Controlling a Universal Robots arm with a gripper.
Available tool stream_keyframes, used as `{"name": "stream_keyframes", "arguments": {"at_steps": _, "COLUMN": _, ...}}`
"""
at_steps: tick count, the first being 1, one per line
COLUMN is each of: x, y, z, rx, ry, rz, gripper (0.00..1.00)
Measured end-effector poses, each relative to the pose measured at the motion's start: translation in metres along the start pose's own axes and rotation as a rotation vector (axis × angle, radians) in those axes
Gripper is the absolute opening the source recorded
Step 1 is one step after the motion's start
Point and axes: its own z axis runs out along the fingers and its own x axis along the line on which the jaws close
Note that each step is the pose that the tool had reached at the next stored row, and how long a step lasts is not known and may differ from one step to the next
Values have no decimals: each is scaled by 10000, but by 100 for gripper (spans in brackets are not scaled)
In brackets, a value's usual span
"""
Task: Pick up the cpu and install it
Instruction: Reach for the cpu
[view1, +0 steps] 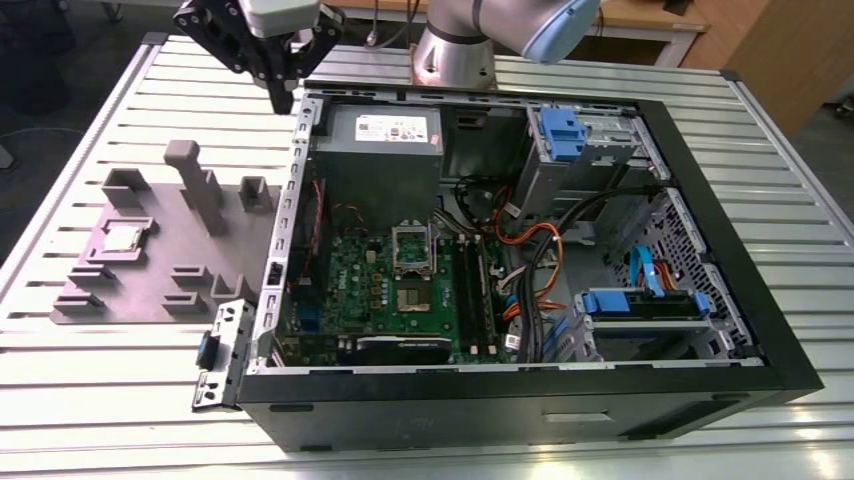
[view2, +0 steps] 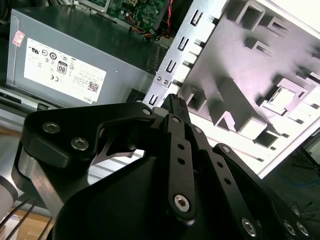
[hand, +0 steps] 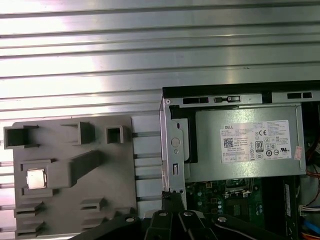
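Observation:
The cpu (view1: 123, 237) is a small silvery square lying in a recess of the grey fixture plate (view1: 150, 285), at the exterior view's left of the open computer case (view1: 534, 395). Both wrist views show the cpu (hand: 36, 178) (view2: 283, 94) seated in that plate. My gripper (view1: 282, 100) hangs above the case's far left corner, well away from the cpu, with its black fingers shut together and nothing between them. Its fingertips (view2: 173, 101) (hand: 173, 198) come to a point over the case's metal edge. On the green motherboard sits the silver socket frame (view1: 411, 249).
A grey power supply box (view1: 380, 135) with a white label fills the case's far left corner, just beside my gripper. Tall posts (view1: 190, 180) rise from the fixture plate. Cables and blue drive bays (view1: 641, 300) crowd the case's right side. All rests on a ribbed metal table (view1: 120, 400).

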Motion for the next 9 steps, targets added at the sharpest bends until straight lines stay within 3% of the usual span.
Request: {"name": "stream_keyframes", "arguments": {"at_steps": 9, "x": 50, "y": -4, "z": 5, "rx": 0, "ry": -1, "rz": 0, "gripper": 11}}
